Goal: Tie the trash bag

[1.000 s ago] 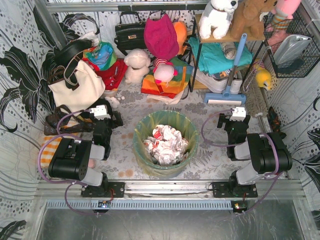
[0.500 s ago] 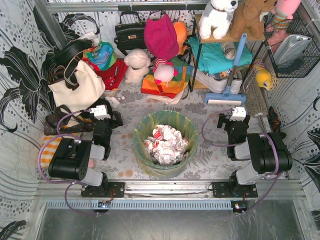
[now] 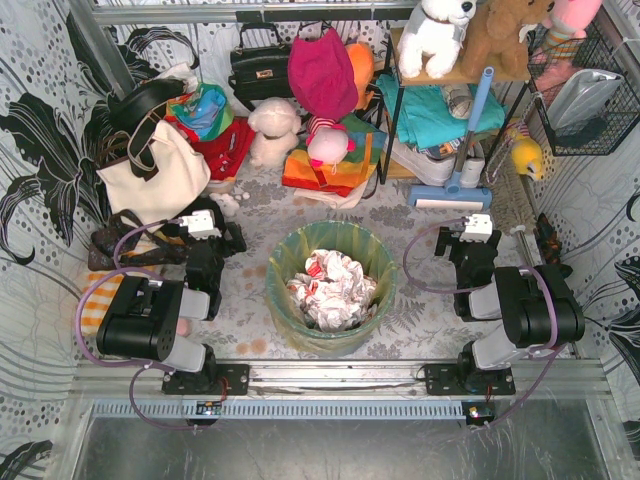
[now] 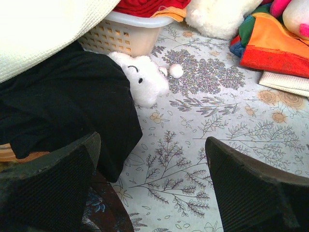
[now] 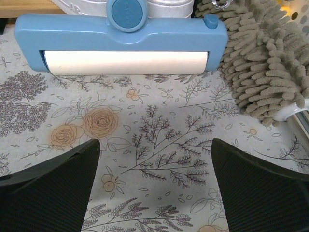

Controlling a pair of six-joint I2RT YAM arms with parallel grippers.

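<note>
The translucent yellow trash bag (image 3: 283, 305) lines a round teal bin (image 3: 330, 342) at the table's middle, its mouth open, with crumpled white-and-red paper (image 3: 330, 287) inside. My left gripper (image 3: 205, 238) is left of the bin, apart from it, open and empty; in the left wrist view (image 4: 152, 181) its jaws stand wide over the floral cloth. My right gripper (image 3: 472, 240) is right of the bin, apart from it, open and empty; in the right wrist view (image 5: 154, 181) its jaws stand wide over the cloth. The bag is not in either wrist view.
A cream tote bag (image 3: 155, 170) and black straps (image 4: 67, 111) lie at the left, with a small white plush (image 4: 145, 79) beside them. A blue lint roller (image 5: 120, 36) and grey mop head (image 5: 263, 63) lie ahead of my right gripper. Bags, plush toys and a shelf crowd the back.
</note>
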